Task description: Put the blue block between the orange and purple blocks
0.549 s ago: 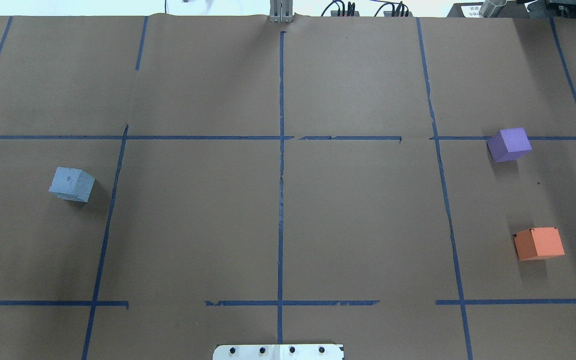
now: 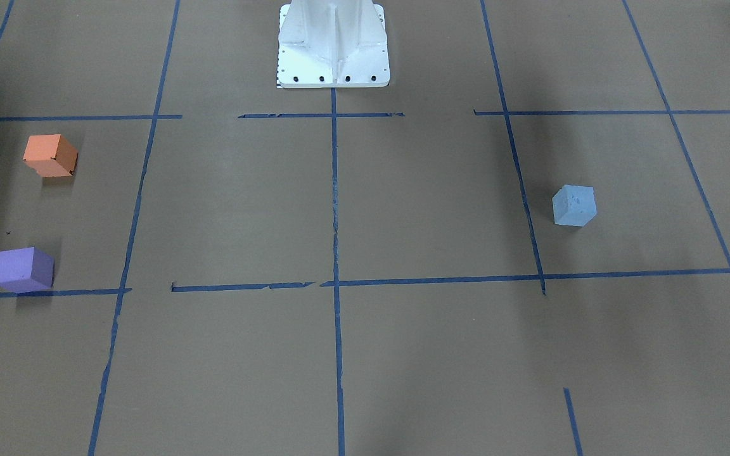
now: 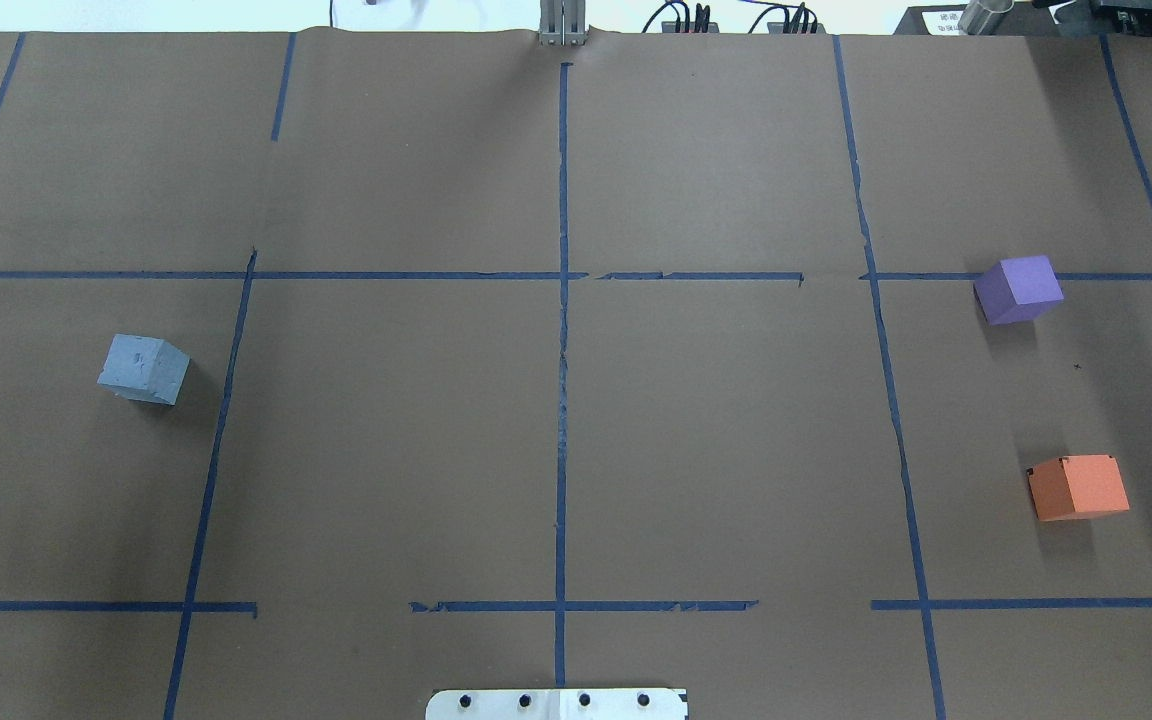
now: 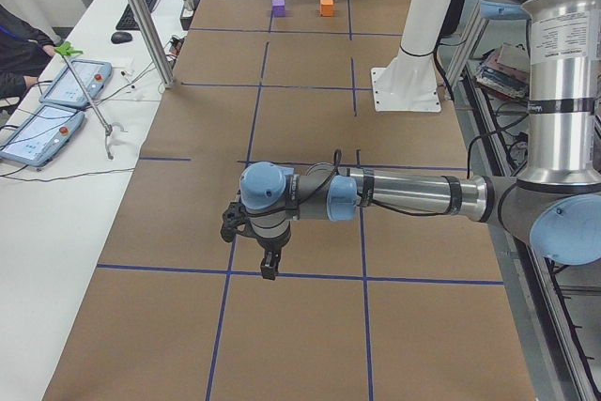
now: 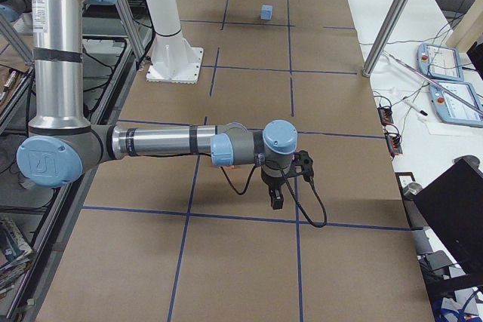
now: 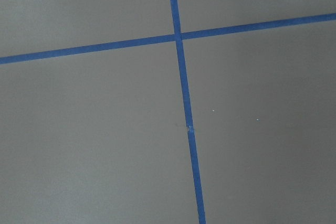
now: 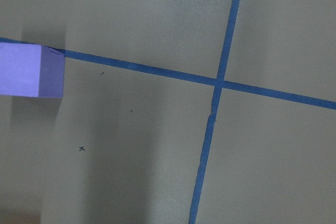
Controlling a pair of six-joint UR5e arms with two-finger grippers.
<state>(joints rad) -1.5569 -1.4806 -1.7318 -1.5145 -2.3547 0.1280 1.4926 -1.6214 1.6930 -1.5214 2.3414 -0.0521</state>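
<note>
The light blue block (image 3: pixel 143 368) sits alone on the brown paper at the left of the overhead view and also shows in the front view (image 2: pixel 573 205). The purple block (image 3: pixel 1018 289) and the orange block (image 3: pixel 1078 487) sit apart at the right, with bare paper between them. The purple block shows at the left edge of the right wrist view (image 7: pixel 29 70). My left gripper (image 4: pixel 269 265) and right gripper (image 5: pixel 276 200) show only in the side views, pointing down above the paper. I cannot tell whether either is open or shut.
The white robot pedestal (image 2: pixel 333 44) stands at the table's middle edge. Blue tape lines (image 3: pixel 563 330) grid the paper. Side tables hold teach pendants (image 4: pixel 56 100) and cables (image 5: pixel 389 122). Metal posts (image 4: pixel 141 16) stand at the table's edge.
</note>
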